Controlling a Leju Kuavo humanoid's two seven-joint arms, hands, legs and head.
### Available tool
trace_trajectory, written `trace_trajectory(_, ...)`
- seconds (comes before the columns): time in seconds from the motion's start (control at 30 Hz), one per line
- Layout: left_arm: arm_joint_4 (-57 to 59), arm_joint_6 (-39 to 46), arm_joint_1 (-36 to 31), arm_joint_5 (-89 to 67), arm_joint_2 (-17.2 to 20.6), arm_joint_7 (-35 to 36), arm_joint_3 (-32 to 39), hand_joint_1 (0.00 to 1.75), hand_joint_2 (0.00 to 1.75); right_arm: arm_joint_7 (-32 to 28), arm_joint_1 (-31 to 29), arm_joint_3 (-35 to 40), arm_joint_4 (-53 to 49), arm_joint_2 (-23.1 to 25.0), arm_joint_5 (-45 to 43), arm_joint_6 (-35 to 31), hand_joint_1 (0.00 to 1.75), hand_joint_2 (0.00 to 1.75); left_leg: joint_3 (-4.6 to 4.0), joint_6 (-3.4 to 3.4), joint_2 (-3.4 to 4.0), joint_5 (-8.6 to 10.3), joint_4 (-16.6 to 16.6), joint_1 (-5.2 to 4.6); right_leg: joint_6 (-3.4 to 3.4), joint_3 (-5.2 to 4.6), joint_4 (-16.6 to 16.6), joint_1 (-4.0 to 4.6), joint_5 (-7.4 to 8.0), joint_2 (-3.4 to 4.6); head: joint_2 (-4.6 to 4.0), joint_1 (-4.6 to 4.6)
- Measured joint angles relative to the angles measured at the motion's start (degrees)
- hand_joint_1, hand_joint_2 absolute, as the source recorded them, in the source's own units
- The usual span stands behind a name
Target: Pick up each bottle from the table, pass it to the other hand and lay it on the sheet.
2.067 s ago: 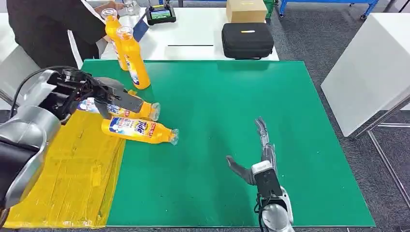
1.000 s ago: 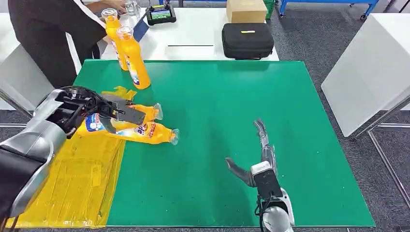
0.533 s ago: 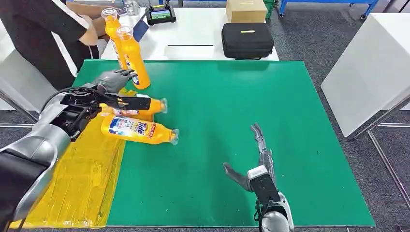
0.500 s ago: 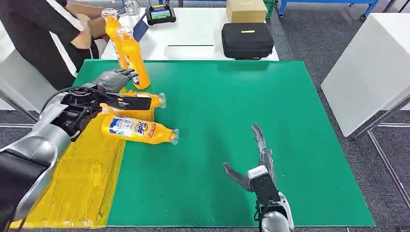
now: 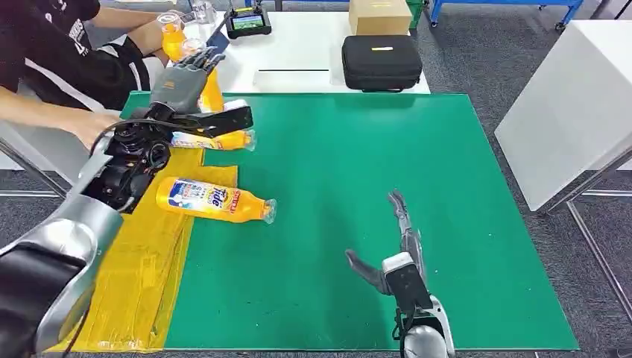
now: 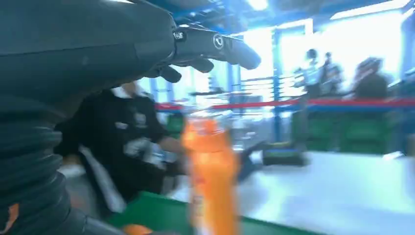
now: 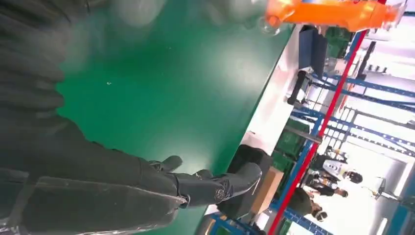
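Midway: two bottles (image 5: 211, 200) lie at yellow sheet (image 5: 141, 276) edge on worktop; left hand (image 5: 182, 82) spread, empty, near standing bottle (image 5: 210, 93); right hand (image 5: 395, 239) spread, waiting; standing bottle remains

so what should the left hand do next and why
Probably ease the left hand forward and wrap it round the upright bottle: the left wrist view shows that bottle standing straight ahead, with the fingers spread above it. The right hand is held open above the green mat, free to receive it.
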Motion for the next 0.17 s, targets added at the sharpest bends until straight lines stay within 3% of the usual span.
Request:
trace_trajectory(0.07, -5.2, 0.2, 3.2, 5.9, -1.1, -2.9, 2.0, 0.0, 1.75, -0.3, 0.1, -0.1, -0.2, 0.1, 0.1, 0.2, 0.0, 1.75, 0.0, 0.01, 0.01, -0.01, 0.0, -0.05, 0.0, -0.01, 0.0, -0.04, 0.0, 0.0, 0.0, -0.04)
trace_trajectory(0.1, -7.8, 0.1, 4.8, 8.7, -1.5, -4.0, 3.1, 0.0, 1.75, -0.5, 0.2, -0.2, -0.5, 0.2, 0.1, 0.4, 0.0, 0.0, 0.0, 0.01, 0.01, -0.01, 0.0, -0.05, 0.0, -0.01, 0.0, -0.04, -0.01, 0.0, 0.0, -0.04)
trace_trajectory(0.17, -14.2, -2.3, 9.2, 20.1, -3.2, -8.1, 5.5, 0.0, 1.75, -2.9, 0.4, -0.2, -1.4, 0.3, -2.9, 1.5, 0.0, 0.0, -0.01, 0.01, 0.02, -0.02, 0.0, -0.08, 0.01, -0.01, 0.0, -0.1, -0.01, 0.0, 0.0, -0.04)
